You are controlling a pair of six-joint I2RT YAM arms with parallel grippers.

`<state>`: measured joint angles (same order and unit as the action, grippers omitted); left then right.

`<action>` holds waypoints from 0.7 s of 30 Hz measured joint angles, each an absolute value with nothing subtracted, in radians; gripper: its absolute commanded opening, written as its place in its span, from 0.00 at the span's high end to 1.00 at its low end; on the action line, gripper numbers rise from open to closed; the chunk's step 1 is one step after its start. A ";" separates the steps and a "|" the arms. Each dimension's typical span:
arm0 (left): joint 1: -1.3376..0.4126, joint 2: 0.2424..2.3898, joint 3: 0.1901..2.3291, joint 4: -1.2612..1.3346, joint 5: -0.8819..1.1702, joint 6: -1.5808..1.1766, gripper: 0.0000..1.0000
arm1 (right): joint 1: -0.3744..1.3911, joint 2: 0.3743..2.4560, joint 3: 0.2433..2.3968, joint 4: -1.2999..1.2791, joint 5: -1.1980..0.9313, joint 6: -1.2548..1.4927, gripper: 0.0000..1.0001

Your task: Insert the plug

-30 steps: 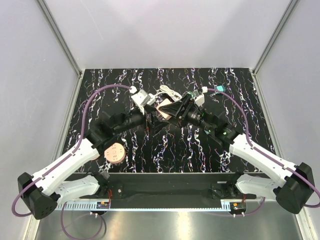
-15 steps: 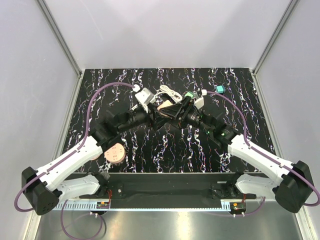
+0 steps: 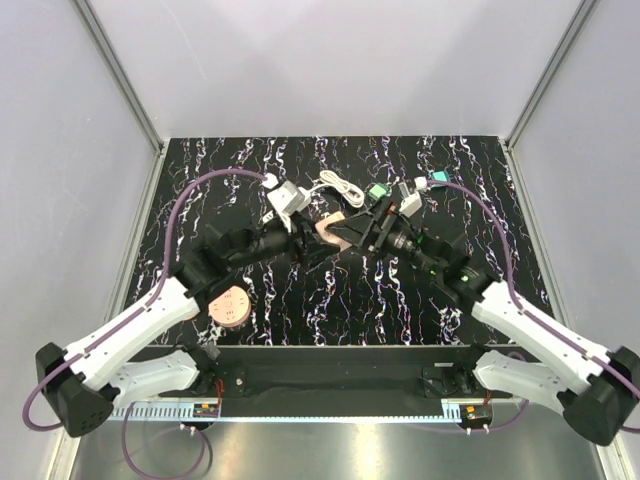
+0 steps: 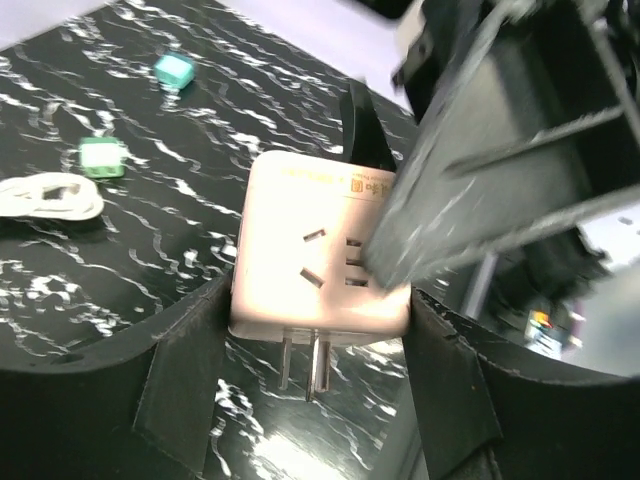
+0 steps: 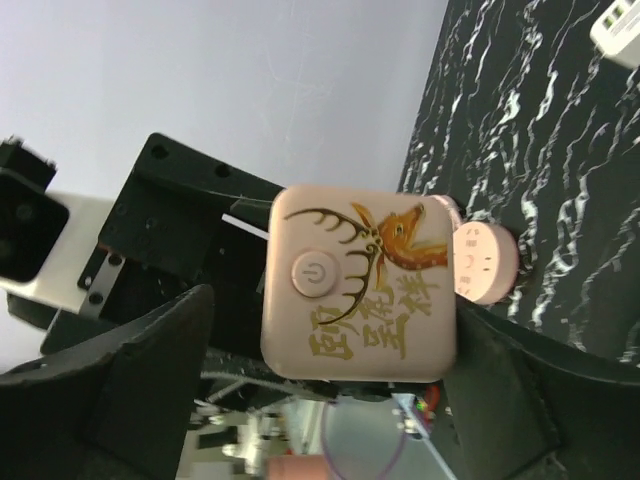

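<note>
- The left gripper (image 4: 318, 305) is clamping the pink plug (image 4: 320, 250) by two opposite side walls. It is holding the plug off the bench (image 3: 330, 310), about midway between the side edges and a little toward the far edge.
- The right gripper (image 5: 345, 330) is reaching in with its jaws spread wide on either side of the plug's printed face, not visibly touching it.
- The plug is looking like a light, rigid plastic block with smooth, probably slippery walls. The flat sides are seeming the safest hold, away from the two metal prongs (image 4: 305, 365), which a knock could bend.
- Room is running tight between the two grippers.
- A white cable (image 3: 335, 185) and a green block (image 3: 378, 190) are lying toward the far edge, and a round pink disc (image 3: 228, 303) is sitting toward the near left corner.
</note>
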<state>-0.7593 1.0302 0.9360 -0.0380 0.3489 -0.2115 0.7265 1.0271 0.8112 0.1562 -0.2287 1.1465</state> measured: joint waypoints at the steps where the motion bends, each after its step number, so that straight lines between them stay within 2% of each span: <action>1: -0.759 1.013 0.936 -0.054 0.366 -0.216 1.00 | 0.727 1.002 0.816 0.129 -0.228 1.108 0.01; 7: -0.759 0.907 0.944 -0.142 0.489 -0.262 1.00 | 0.727 0.870 0.840 -0.010 -0.266 0.862 0.00; 14: -0.745 0.856 0.953 -0.178 0.688 -0.385 1.00 | 0.727 0.790 0.921 -0.160 -0.474 0.571 0.00; 21: -0.731 0.844 0.953 -0.122 0.757 -0.526 1.00 | 0.727 0.789 0.945 -0.154 -0.649 0.462 0.00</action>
